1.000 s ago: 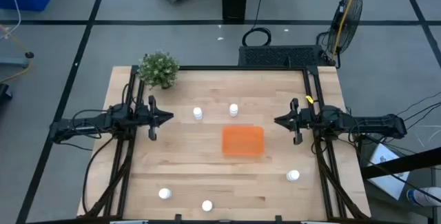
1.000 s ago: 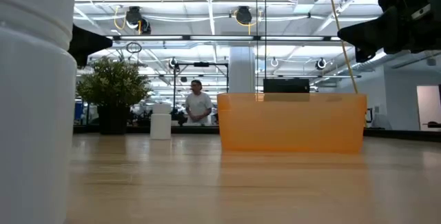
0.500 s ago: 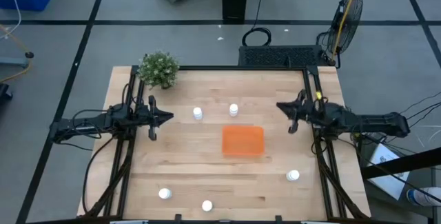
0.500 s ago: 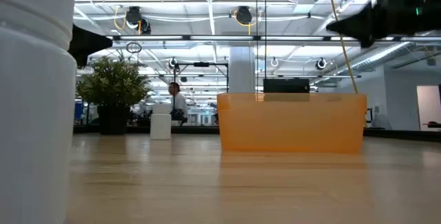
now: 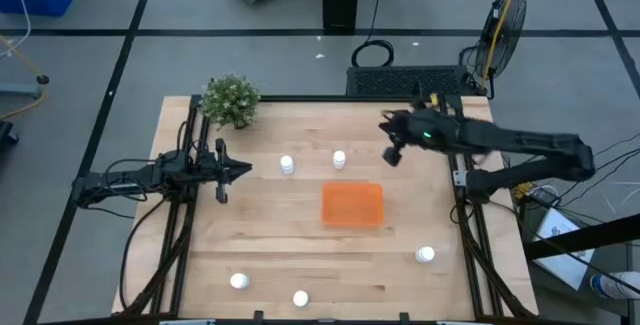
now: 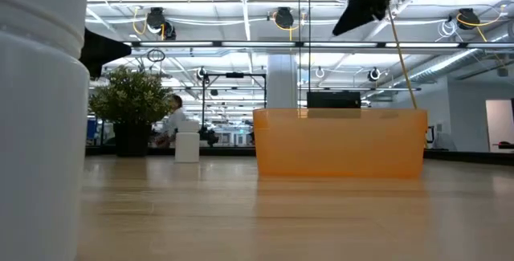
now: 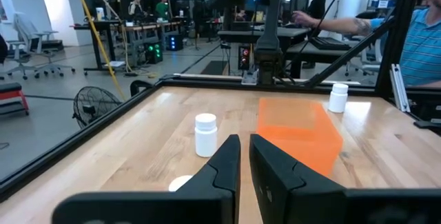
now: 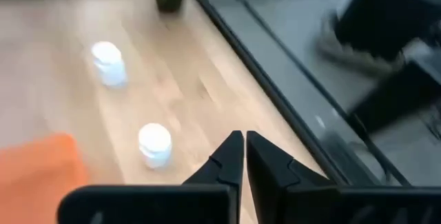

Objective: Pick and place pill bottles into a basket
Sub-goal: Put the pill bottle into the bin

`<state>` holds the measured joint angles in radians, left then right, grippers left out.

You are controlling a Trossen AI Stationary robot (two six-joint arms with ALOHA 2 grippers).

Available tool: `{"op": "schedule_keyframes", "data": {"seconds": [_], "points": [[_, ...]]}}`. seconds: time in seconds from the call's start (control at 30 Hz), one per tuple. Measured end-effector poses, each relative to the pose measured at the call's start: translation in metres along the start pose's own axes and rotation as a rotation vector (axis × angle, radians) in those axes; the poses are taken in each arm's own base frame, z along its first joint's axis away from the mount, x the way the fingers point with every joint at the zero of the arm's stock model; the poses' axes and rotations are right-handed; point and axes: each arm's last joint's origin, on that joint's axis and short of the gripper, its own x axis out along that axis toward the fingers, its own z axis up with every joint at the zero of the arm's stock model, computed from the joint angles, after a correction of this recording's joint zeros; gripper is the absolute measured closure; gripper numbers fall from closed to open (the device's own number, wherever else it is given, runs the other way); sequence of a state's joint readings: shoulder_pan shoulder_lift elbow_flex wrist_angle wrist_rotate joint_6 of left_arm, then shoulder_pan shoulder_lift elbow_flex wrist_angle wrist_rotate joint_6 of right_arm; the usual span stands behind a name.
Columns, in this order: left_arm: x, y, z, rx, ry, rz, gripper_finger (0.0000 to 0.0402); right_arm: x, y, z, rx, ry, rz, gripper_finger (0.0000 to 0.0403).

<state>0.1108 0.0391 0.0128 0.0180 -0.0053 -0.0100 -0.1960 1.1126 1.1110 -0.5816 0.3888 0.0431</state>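
Right gripper [image 5: 391,151], fingers pressed together, reaches toward a pill bottle [image 5: 339,159] beyond the empty basket [image 5: 352,205]; it must spread them first. Left gripper [image 5: 243,170] waits, closed.

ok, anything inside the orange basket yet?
No. From above, the basket shows only its bare orange floor. All five pill bottles stand on the table outside it. The low view can't see past its wall.

Pale planked wooden desk [image 5: 300,255], smooth satin; translucent glossy orange plastic basket [image 5: 352,205]; matt white plastic pill bottles [image 5: 287,165].
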Motion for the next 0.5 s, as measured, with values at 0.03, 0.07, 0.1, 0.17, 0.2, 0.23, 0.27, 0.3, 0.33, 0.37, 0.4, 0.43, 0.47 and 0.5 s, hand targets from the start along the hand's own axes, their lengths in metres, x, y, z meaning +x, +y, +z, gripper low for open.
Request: {"op": "schedule_keyframes", "data": {"seconds": [0.03,0.07,0.1,0.17,0.2,0.23,0.27,0.3,0.33,0.37,0.4,0.43,0.47,0.5], "points": [[0.000,0.000,0.000,0.000,0.002,-0.001,0.0364,0.006,0.000,0.006,-0.007,0.035,-0.009,0.0386],[0.000,0.000,0.000,0.000,0.006,-0.002,0.0364,0.013,0.000,0.010,-0.019,0.073,-0.001,0.0383],[0.000,0.000,-0.001,-0.001,0.008,-0.002,0.0364,0.020,0.002,0.013,-0.025,0.102,0.026,0.0382],[0.000,0.000,-0.001,-0.001,0.009,-0.003,0.0364,0.036,0.006,0.019,-0.024,0.144,0.097,0.0379],[0.000,0.000,-0.001,-0.002,0.009,-0.003,0.0364,0.042,0.009,0.021,-0.016,0.159,0.128,0.0379],[0.000,0.000,-0.001,-0.001,0.009,-0.003,0.0364,0.048,0.011,0.024,-0.006,0.169,0.149,0.0379],[0.000,0.000,-0.001,-0.001,0.009,-0.003,0.0364,0.054,0.013,0.026,0.006,0.183,0.165,0.0380],[0.000,0.000,-0.001,-0.001,0.009,-0.003,0.0364,0.059,0.015,0.027,0.014,0.203,0.177,0.0383],[0.000,0.000,-0.001,-0.008,0.009,-0.002,0.0364,0.067,0.018,0.027,0.021,0.227,0.181,0.0386],[0.000,0.000,-0.001,-0.024,0.008,0.000,0.0364,0.073,0.021,0.026,0.026,0.253,0.178,0.0389],[0.000,0.000,-0.001,-0.041,0.007,0.001,0.0364,0.080,0.023,0.025,0.031,0.277,0.174,0.0392],[0.000,0.000,0.000,-0.054,0.006,0.001,0.0364,0.086,0.026,0.024,0.034,0.295,0.174,0.0395],[0.000,0.000,0.000,-0.055,0.006,0.000,0.0364,0.091,0.028,0.025,0.038,0.305,0.174,0.0397],[0.000,0.000,0.000,-0.054,0.006,-0.002,0.0364,0.095,0.029,0.028,0.042,0.313,0.172,0.0399]]}}
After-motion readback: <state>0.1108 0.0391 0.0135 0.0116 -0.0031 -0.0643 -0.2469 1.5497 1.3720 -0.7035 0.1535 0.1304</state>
